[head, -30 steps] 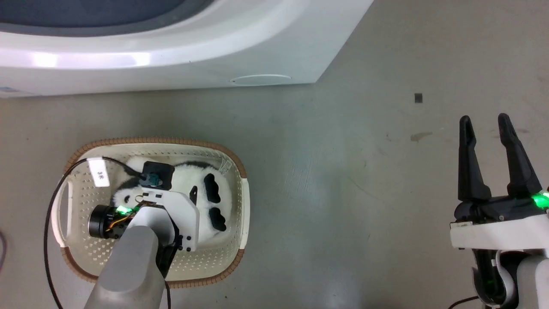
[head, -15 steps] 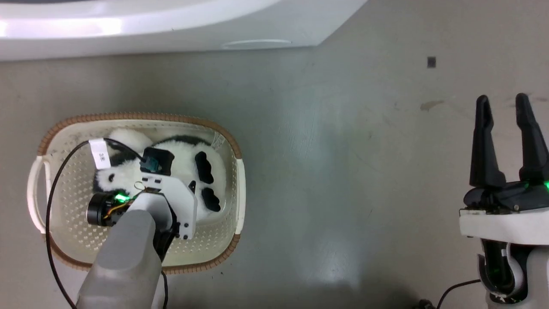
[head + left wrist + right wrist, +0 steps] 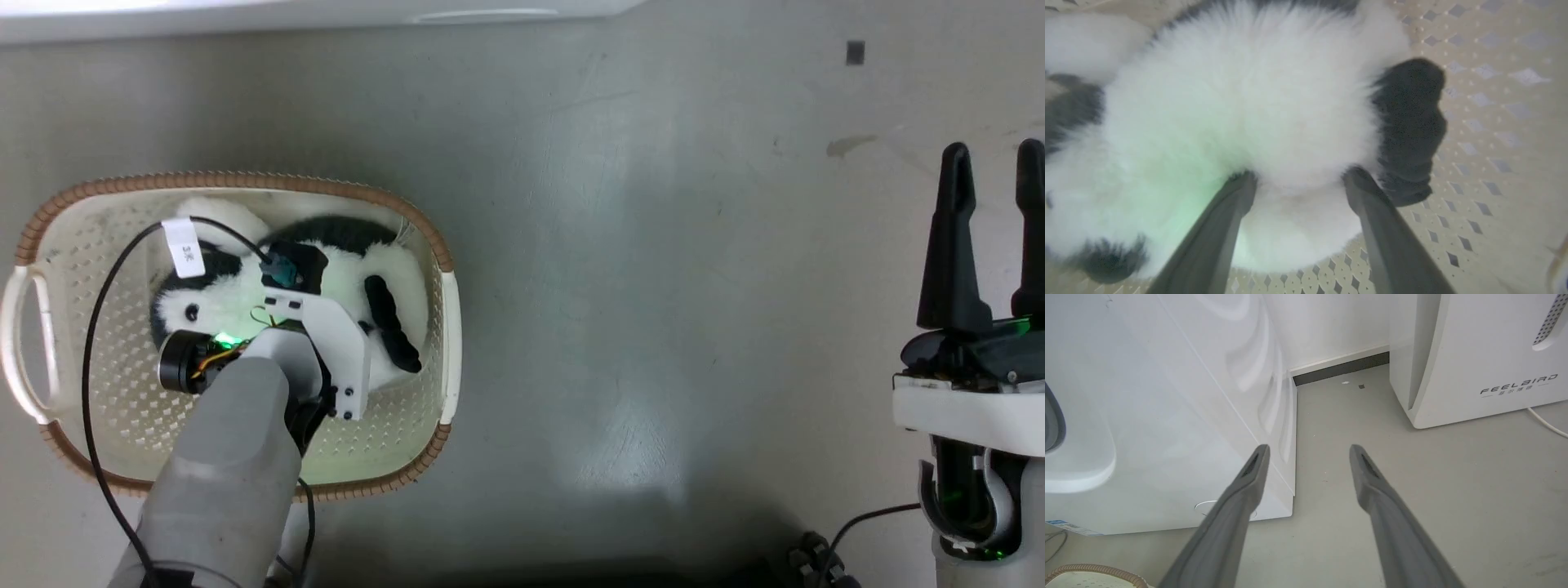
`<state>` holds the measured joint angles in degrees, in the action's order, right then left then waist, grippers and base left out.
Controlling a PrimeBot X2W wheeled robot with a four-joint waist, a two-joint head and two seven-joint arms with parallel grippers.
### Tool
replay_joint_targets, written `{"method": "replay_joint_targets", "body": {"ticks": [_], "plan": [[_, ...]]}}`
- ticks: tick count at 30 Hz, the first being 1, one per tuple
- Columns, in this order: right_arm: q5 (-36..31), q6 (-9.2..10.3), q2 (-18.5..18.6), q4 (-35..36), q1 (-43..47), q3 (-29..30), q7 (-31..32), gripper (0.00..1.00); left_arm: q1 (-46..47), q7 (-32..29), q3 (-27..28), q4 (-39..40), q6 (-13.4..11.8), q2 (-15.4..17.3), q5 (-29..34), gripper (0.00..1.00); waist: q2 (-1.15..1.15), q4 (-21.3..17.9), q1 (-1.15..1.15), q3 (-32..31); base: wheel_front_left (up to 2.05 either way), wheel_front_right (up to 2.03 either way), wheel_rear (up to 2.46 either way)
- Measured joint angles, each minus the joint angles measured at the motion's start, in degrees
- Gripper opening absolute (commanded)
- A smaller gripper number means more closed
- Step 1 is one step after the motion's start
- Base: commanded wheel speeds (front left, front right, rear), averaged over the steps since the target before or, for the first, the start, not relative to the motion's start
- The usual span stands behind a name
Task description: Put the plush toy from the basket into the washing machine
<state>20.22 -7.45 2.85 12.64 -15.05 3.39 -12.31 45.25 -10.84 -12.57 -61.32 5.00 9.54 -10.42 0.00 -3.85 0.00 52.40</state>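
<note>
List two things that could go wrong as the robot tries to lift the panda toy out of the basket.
1. The left end effector is open, its tips sunk in the plush toy's loose fur. Closing may pinch only fluff, and the toy could slip on lifting.
2. The arm's black cable loops across the basket near its rim. It might snag and drag the basket along.

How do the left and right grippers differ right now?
The left gripper points down into the basket; the right gripper hangs over the floor. The left gripper's fingertips sink into the white fur of the plush toy; the right gripper touches nothing. Shared: both have their fingers spread apart.
</note>
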Motion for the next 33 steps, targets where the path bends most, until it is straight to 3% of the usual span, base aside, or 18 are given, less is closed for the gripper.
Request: {"method": "replay_joint_targets", "body": {"ticks": [15, 16, 17, 18, 26, 33], "plan": [[3.16, 0.00, 0.00, 1.05, -2.38, 0.09, -1.75, 1.00, 7.40, 0.27, -2.46, -7.89, 0.45, 0.58, -2.74, 0.99, 0.00, -0.77, -0.01, 6.27, 0.00, 0.00, 0.00], [3.32, 0.00, 0.00, 1.10, -2.67, 0.09, -1.93, 1.00, 7.78, 0.21, -2.64, -8.40, 0.63, 0.68, -2.97, 0.82, 0.00, -0.86, -0.01, 6.62, 0.00, 0.00, 0.00], [3.50, 0.00, 0.00, 1.18, -2.91, 0.10, -1.94, 1.00, 8.18, 0.05, -2.85, -8.89, 0.76, 0.79, -3.16, 0.38, 0.00, -0.93, -0.01, 6.97, 0.00, 0.00, 0.00], [3.64, 0.00, 0.00, 1.25, -3.18, 0.09, -2.01, 1.00, 8.65, -0.14, -3.03, -9.47, 0.92, 0.90, -3.38, 0.03, 0.00, -1.00, -0.01, 7.33, 0.00, 0.00, 0.00], [4.07, 0.00, 0.00, 1.48, -3.66, 0.33, -2.43, 1.00, 9.67, -1.44, -3.90, -11.56, 1.68, 0.88, -4.21, 0.00, 0.00, -0.98, 0.00, 6.87, 0.00, 0.00, 0.00], [4.08, 0.00, 0.00, 0.29, -3.76, 0.05, -2.44, 1.00, 7.79, 1.97, -5.06, -12.33, 1.74, 0.80, -4.48, 0.00, 0.00, -0.95, 0.00, 3.12, 0.00, 0.00, 0.00]]}}
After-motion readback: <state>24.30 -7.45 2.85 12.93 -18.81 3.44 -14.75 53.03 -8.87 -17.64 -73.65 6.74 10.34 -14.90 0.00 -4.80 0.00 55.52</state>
